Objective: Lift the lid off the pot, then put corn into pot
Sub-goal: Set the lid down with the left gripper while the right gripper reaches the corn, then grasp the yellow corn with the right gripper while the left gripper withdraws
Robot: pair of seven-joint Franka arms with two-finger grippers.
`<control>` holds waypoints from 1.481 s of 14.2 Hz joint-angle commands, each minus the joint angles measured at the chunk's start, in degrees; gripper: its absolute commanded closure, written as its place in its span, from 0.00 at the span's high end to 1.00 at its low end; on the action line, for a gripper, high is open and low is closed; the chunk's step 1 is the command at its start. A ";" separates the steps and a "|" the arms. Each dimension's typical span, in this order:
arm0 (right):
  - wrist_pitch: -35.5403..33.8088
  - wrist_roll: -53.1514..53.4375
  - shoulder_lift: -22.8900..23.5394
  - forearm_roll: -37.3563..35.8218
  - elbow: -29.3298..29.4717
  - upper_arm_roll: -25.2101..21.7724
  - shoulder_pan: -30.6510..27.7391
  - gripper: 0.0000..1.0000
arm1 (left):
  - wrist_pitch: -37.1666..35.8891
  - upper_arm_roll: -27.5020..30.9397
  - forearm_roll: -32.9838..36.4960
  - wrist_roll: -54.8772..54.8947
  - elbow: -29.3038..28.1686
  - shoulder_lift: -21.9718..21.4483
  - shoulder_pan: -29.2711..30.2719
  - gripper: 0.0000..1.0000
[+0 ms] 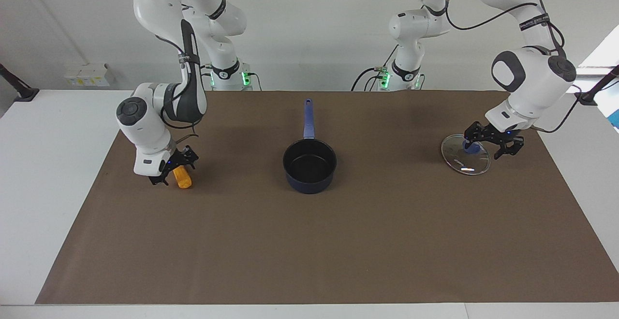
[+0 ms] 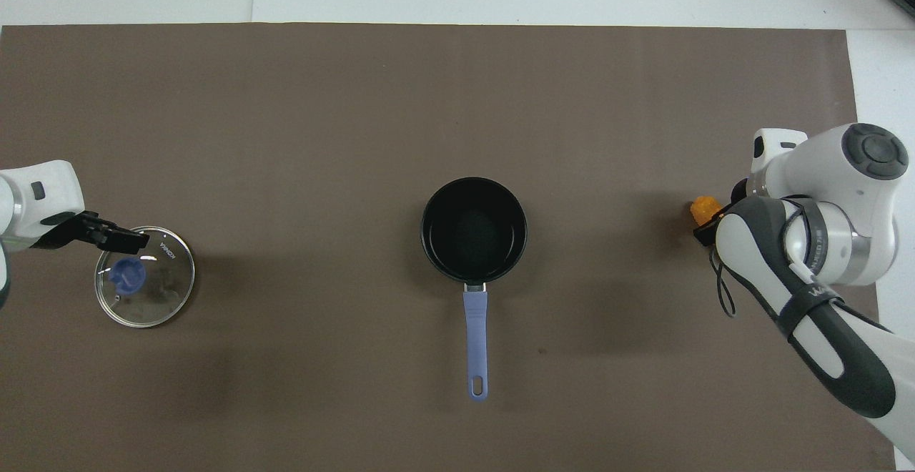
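The pot [image 1: 309, 165] stands open mid-table, its handle [image 1: 307, 118] pointing toward the robots; it also shows in the overhead view [image 2: 474, 229]. The lid [image 1: 465, 154] lies flat on the mat toward the left arm's end, its blue knob [image 2: 129, 275] uncovered. My left gripper [image 1: 493, 141] is open and empty just above the lid's edge. The corn [image 1: 183, 179] lies on the mat toward the right arm's end. My right gripper [image 1: 173, 169] is down at the corn, open, one finger on each side. In the overhead view only the corn's tip [image 2: 704, 207] shows beside the right arm.
A brown mat [image 1: 309, 251] covers the table, with white table [image 1: 53, 174] at both ends. Nothing else lies on it.
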 commanded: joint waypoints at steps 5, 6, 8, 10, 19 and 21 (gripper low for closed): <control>2.68 -0.93 -0.42 0.15 -1.79 0.24 -1.16 0.00 | -8.87 0.26 3.97 -28.20 10.86 0.88 -7.64 1.00; 3.03 -0.92 -0.34 0.15 -1.71 0.15 -1.16 0.00 | -9.66 0.26 5.04 -31.54 11.57 0.88 -8.87 1.00; 2.42 -0.40 -0.16 0.15 -1.01 0.24 -1.25 0.00 | -13.16 0.26 5.14 -34.47 14.46 0.97 -9.32 1.00; 0.58 3.45 -1.73 0.24 0.57 0.24 -1.07 0.00 | -16.59 0.26 5.14 -34.30 17.45 0.97 -9.32 1.00; -20.59 35.08 -8.07 0.07 17.95 1.12 7.00 0.00 | -32.34 0.79 5.23 -30.79 28.63 -1.49 -8.53 1.00; -23.76 40.36 -7.55 -0.37 21.91 1.12 9.90 0.00 | -33.21 0.88 5.14 -29.56 27.93 -3.07 -8.53 1.00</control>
